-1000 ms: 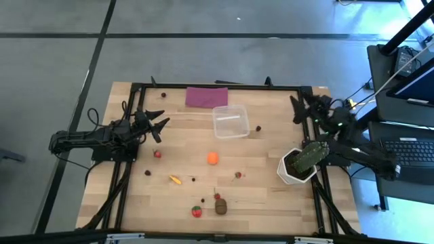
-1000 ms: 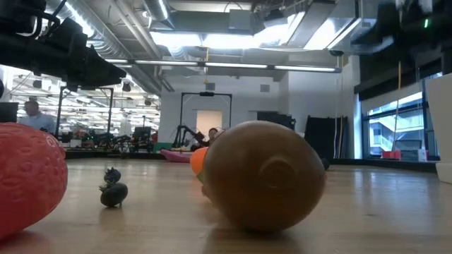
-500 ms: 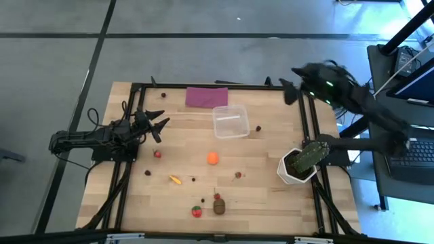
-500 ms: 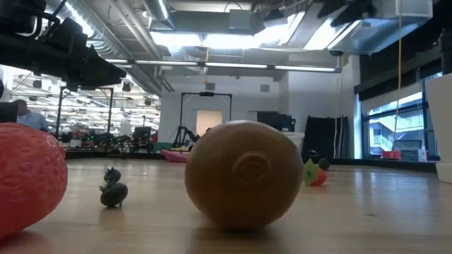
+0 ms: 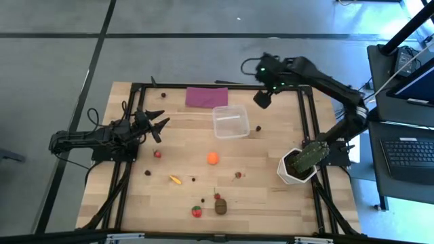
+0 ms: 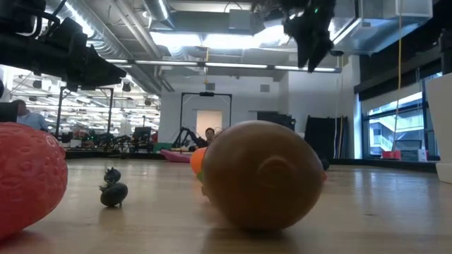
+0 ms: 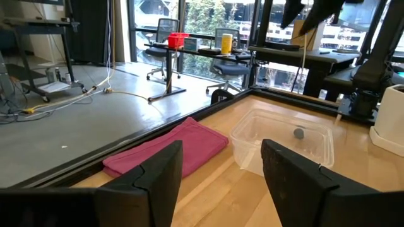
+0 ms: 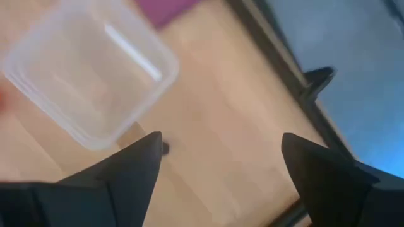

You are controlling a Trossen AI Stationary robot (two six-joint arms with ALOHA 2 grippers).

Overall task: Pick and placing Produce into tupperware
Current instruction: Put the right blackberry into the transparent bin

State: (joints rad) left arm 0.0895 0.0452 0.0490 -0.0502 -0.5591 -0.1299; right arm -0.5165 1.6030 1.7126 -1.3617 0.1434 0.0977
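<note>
Brown oval lump point(image 6: 258, 176) hides most produce behind.

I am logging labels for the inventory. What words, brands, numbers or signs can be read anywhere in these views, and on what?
None can be read.
Tupperware: clear plastic, no label seen.
Cloth: plain purple, no print.
White pot: no marking seen.
Yellow item on the far desk in the left wrist view: any print is too small to read.

Wooden table point(image 5: 271, 196), clear tupperware point(image 5: 230, 122), purple cloth point(image 5: 207, 96), scattered produce point(image 5: 213, 158), potted cactus point(image 5: 303, 163)
</note>
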